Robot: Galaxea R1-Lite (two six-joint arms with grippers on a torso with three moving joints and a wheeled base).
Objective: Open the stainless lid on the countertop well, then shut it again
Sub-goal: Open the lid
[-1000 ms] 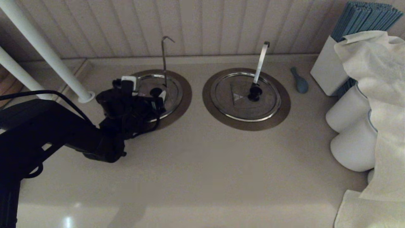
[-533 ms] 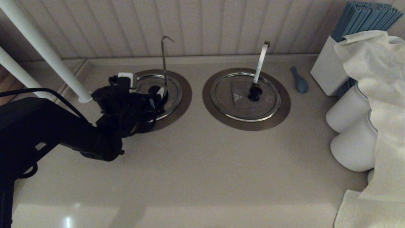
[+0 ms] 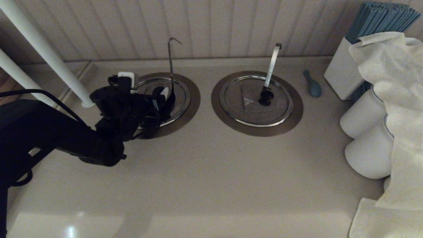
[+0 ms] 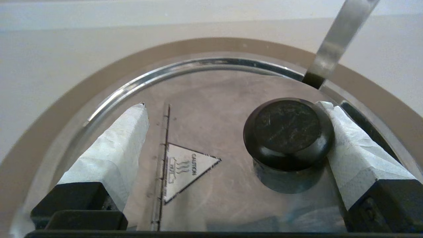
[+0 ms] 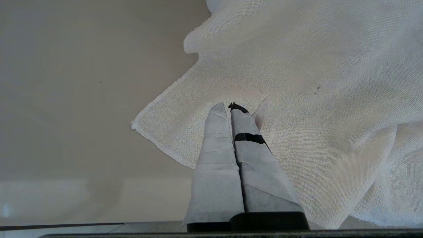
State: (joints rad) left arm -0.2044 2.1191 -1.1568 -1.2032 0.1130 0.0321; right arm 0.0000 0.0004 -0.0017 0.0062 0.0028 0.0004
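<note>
The stainless lid (image 3: 181, 96) is partly raised from the countertop well, whose brownish flange (image 3: 194, 99) rings it; the hole itself is mostly hidden beneath. A slim hook-tipped handle (image 3: 171, 62) stands up at the lid's far side. My left gripper (image 3: 161, 99) hangs low over the lid, open. In the left wrist view the left gripper (image 4: 231, 105) has its taped fingers (image 4: 112, 145) spread wide across the lid (image 4: 211, 99), and the black knob (image 4: 288, 132) sits against one finger. A triangle caution mark (image 4: 185, 168) lies between them. My right gripper (image 5: 229, 107) is shut above a white cloth (image 5: 314, 82).
A twin lid (image 3: 244, 112) with a broader pale slanted handle (image 3: 272, 64) sits to the right. A blue utensil (image 3: 313, 85), a white box (image 3: 342, 74), white jars (image 3: 366, 132) and draped cloth (image 3: 396, 99) crowd the right side. A white pole (image 3: 49, 56) stands at left.
My left arm has shifted a little back and to the left, bringing the open gripper farther over the lid. The lid has begun to lift.
</note>
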